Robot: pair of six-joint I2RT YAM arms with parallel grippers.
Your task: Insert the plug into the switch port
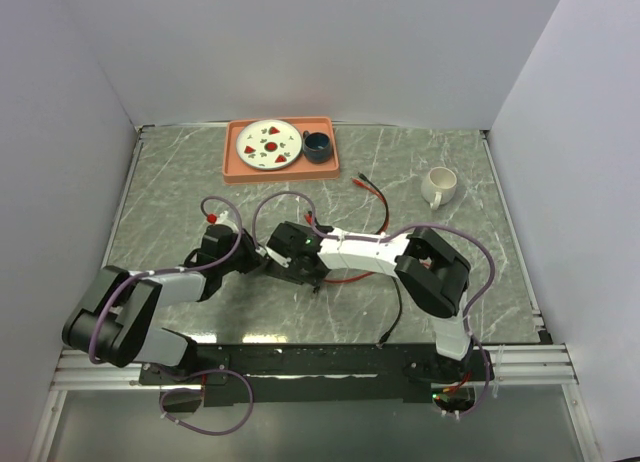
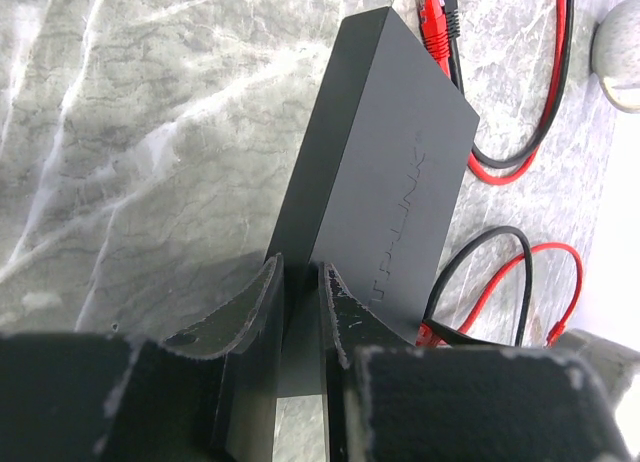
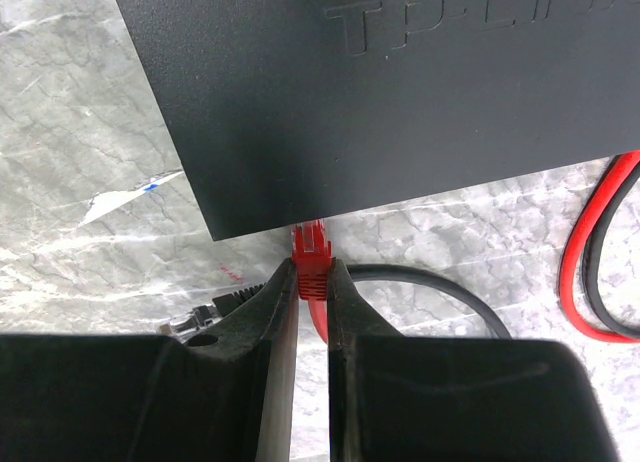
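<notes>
Right gripper (image 3: 310, 272) clenched on the red plug (image 3: 310, 244), its tip at the edge of the switch (image 3: 400, 92) at 12 o'clock. The left gripper (image 2: 300, 277) pinches that black slab's near edge. Farther off on the table (image 1: 170, 192): orange tray (image 1: 280, 175) at 12, white mug (image 1: 438, 185) at 2.

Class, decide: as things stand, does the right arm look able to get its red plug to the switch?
Probably yes: the right gripper holds the red plug at the switch edge, nothing between, while the left gripper clamps the switch. Port alignment is hidden.
</notes>
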